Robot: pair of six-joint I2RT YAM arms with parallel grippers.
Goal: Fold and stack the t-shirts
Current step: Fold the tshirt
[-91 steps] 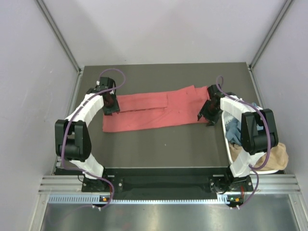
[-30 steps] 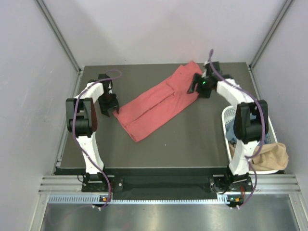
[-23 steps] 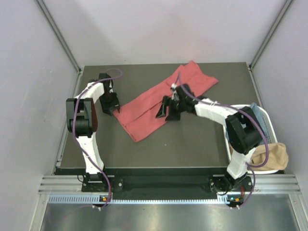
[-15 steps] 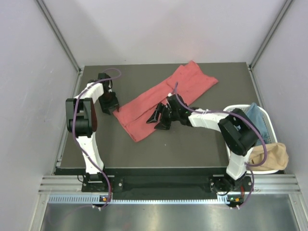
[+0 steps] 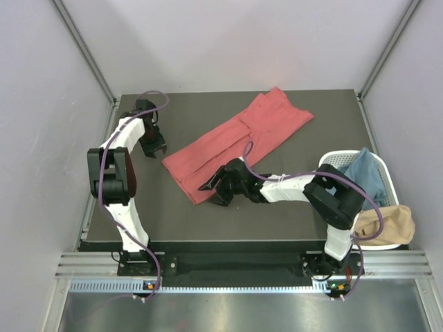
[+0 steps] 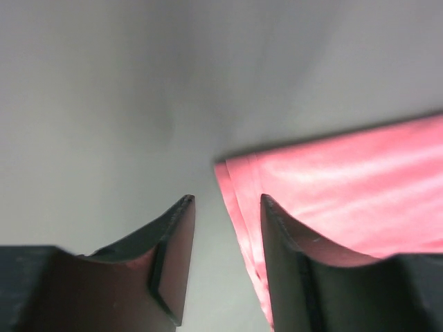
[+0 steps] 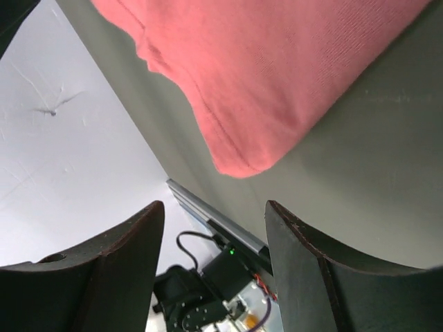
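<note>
One coral-red t-shirt (image 5: 242,142), folded into a long strip, lies diagonally on the dark table from near left to far right. My left gripper (image 5: 156,149) hovers just off its left corner, open; in the left wrist view (image 6: 225,200) the red edge (image 6: 332,187) runs under the gap beside the right finger. Low over the shirt's near end, my right gripper (image 5: 210,195) is open. The right wrist view (image 7: 213,207) shows that rounded corner (image 7: 242,155) just ahead of the spread fingers, with nothing held.
A white slotted basket (image 5: 331,158) stands at the table's right edge with a blue t-shirt (image 5: 363,173) and a tan t-shirt (image 5: 387,221) in it. Grey walls close in the sides and back. The right arm stretches low across the near table (image 5: 277,221).
The right arm has let go of the shirt's far right end and swung across to its near left end. The left gripper has drawn back from the left corner. Both jaws have widened slightly.
</note>
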